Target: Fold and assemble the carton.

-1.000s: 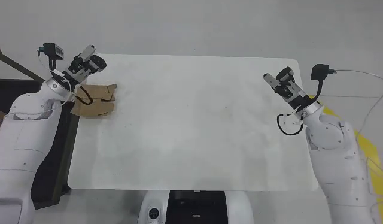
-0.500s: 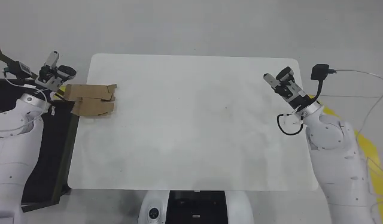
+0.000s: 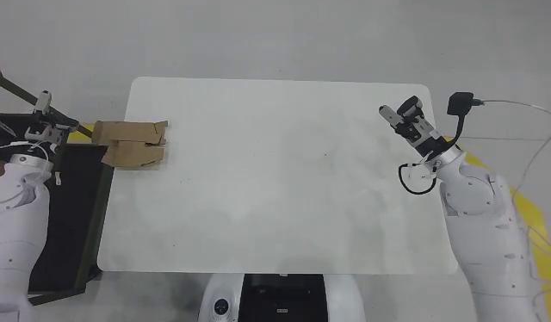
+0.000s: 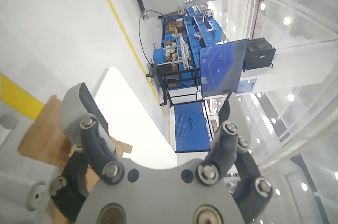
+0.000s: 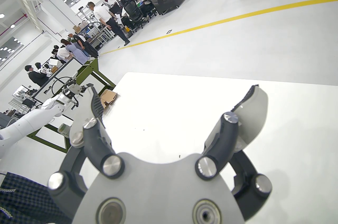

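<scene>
Moved: left end effector [image 4: 154,95] has backed away from the carton [image 3: 131,144], now out past the tabletop [image 3: 275,201] edge
Left end effector: fingers spread wide
Right end effector [image 5: 173,91]: wide too, hasn't budged, over the opposite side
Carton: lying flat-ish on the tabletop's left edge, partly overhanging

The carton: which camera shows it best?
The top view: the carton shows whole at the table's left edge. The left wrist view catches part, behind the left claw; the right wrist view shows it small, far off.
</scene>
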Controlling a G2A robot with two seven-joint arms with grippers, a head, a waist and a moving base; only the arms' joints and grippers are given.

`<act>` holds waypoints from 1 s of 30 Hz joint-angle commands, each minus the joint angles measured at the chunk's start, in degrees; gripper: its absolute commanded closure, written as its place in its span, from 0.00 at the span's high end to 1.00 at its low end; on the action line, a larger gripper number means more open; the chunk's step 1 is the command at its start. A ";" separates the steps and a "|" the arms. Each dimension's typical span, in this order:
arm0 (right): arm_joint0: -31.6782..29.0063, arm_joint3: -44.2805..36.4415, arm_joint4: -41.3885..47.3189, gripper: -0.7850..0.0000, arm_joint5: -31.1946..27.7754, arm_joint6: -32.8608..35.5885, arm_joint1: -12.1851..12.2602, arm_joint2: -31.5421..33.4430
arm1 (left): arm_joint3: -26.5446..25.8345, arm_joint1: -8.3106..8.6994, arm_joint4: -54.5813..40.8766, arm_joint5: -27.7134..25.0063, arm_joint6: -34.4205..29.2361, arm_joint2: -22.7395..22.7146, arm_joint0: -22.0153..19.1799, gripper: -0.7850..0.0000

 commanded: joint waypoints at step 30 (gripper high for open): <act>0.00 0.00 0.00 1.00 0.00 0.00 0.00 0.00 | 21.02 -4.70 8.39 1.25 -8.17 9.10 -11.61 1.00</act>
